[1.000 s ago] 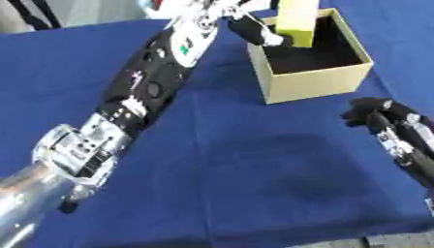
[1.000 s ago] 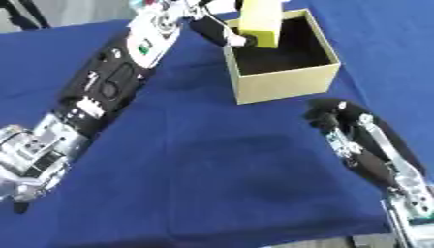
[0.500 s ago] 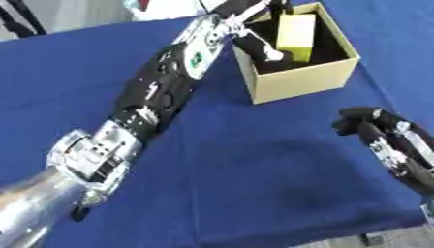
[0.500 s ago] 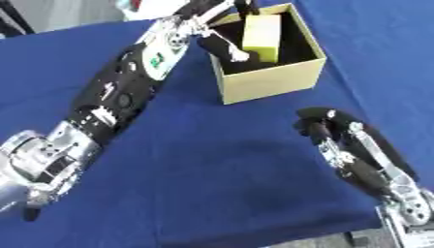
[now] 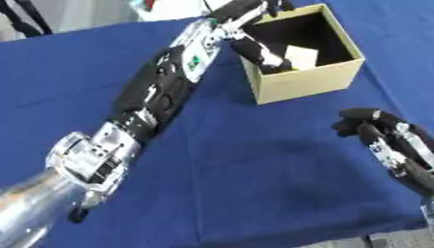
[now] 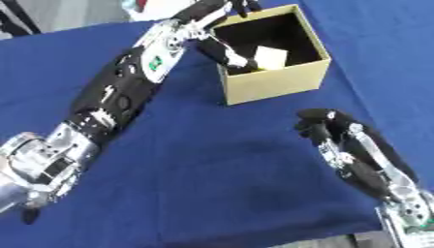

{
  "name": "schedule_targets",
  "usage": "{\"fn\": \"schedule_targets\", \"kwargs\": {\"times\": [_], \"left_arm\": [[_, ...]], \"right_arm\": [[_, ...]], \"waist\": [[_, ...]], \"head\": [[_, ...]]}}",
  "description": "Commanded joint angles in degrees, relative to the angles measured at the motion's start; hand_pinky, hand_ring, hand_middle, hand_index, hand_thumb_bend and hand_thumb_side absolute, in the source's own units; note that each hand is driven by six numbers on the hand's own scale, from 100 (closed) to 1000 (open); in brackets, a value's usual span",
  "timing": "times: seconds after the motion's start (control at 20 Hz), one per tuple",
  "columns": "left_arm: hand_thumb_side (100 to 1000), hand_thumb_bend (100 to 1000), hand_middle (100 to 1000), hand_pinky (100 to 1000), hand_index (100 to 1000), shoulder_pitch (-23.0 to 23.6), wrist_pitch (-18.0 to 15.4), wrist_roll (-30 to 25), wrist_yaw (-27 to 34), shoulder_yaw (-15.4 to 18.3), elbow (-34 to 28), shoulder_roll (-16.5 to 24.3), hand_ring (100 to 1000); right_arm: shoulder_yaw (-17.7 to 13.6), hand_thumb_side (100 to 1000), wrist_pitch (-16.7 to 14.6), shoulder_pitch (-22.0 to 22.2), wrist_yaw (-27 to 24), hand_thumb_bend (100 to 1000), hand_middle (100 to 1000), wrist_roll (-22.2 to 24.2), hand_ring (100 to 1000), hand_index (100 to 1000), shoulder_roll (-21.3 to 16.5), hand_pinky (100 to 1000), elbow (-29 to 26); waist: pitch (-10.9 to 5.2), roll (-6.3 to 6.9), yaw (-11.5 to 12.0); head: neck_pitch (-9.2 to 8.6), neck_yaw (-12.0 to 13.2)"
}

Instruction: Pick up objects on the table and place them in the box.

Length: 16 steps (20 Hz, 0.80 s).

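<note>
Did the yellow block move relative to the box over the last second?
Yes. The block went from sticking up above the box rim in the left hand to lying down inside it.

Matt cardboard box (image 5: 303,85), blue cloth table cover (image 5: 237,184), glossy black plastic and silver metal left arm (image 5: 152,97)

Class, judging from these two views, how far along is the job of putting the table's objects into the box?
Done: a pale block lies inside the box. In hand: nothing seen held; the left robot hand reaches over the box, and the right robot hand is curled over the blue table. Left: no other objects show.
</note>
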Motion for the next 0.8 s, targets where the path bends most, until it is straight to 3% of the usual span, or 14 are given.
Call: {"fn": "schedule_targets", "kwargs": {"times": [0.05,0.3,0.35,0.4,0.55,0.8], "left_arm": [[463,605,703,909,816,0.37,0.44,-0.21,7.18,-0.01,-6.3,3.08,704],[435,527,677,914,793,6.88,3.21,-1.01,24.36,-0.11,-21.31,8.95,682],[433,523,674,917,791,8.93,4.39,-0.9,27.66,0.5,-24.7,10.41,674],[431,506,666,920,787,11.12,5.78,-0.6,30.39,1.23,-27.98,11.61,671],[437,472,663,930,784,18.06,7.8,-0.53,40.85,3.23,-36.9,14.19,669],[478,429,657,940,781,30.18,9.35,-0.38,48.66,8.02,-46.13,15.02,655]], "right_arm": [[-1.16,732,-0.03,-0.01,-0.1,100,633,-0.81,744,813,-0.57,723,-0.59],[-3.27,701,-0.05,1.08,0.16,100,636,-2.78,745,814,-1.61,723,-0.79],[-3.78,762,-0.05,1.26,0.23,100,637,-3.29,745,815,-1.86,723,-0.86],[-4.3,692,-0.04,1.45,0.29,100,637,-3.82,745,815,-2.17,723,-0.92],[-5.6,681,0.05,1.97,0.44,100,638,-5.26,746,816,-2.99,724,-1.11],[-7.33,675,0.25,2.95,0.48,100,640,-7.31,747,822,-3.71,724,-1.46]], "waist": [[-1.69,-0.99,1.2],[-3.29,-1.97,5.35],[-3.6,-2.14,6.2],[-3.92,-2.31,7.06],[-4.64,-2.65,9.35],[-5.16,-3.19,12.29]], "head": [[0.9,-0.67],[1.69,-2.07],[1.71,-2.43],[1.73,-2.78],[1.74,-3.78],[1.74,-4.96]]}}
